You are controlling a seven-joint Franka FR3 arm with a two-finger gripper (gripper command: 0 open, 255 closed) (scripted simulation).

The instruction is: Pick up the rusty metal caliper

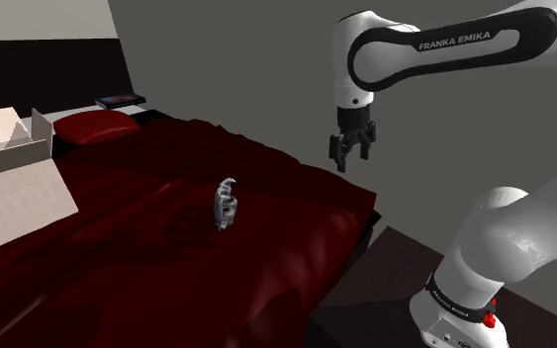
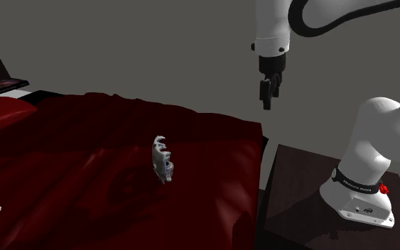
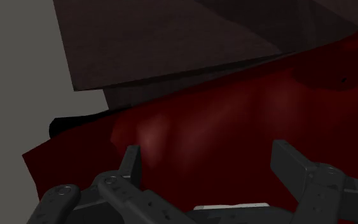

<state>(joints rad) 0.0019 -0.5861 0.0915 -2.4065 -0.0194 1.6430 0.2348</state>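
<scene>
Pincer [image 1: 351, 150] apart, empty, high over bed [image 1: 296, 188] edge; grey caliper [image 1: 227, 204] upright mid-cover, well apart; centre above it, turn fingers [image 3: 131, 162] across its thin side, then descend slowly.

My gripper [image 3: 212, 167] hangs over a dark red cover [image 3: 247, 108]. My two black fingers [image 3: 131, 164] stand well apart, and the cloth shows in the gap between them. The cover lies in soft folds and catches a pale sheen just beyond one finger. Farther off, a flat dark brown slab [image 3: 171, 44] slants across, its near edge running along the cloth. Beside both the slab and the cover's uneven corner lies a plain grey surface [image 3: 15, 76]. A black part of the bed sticks out from under the cover's edge where it meets the grey. I cannot tell whether the slab touches the cover.
</scene>
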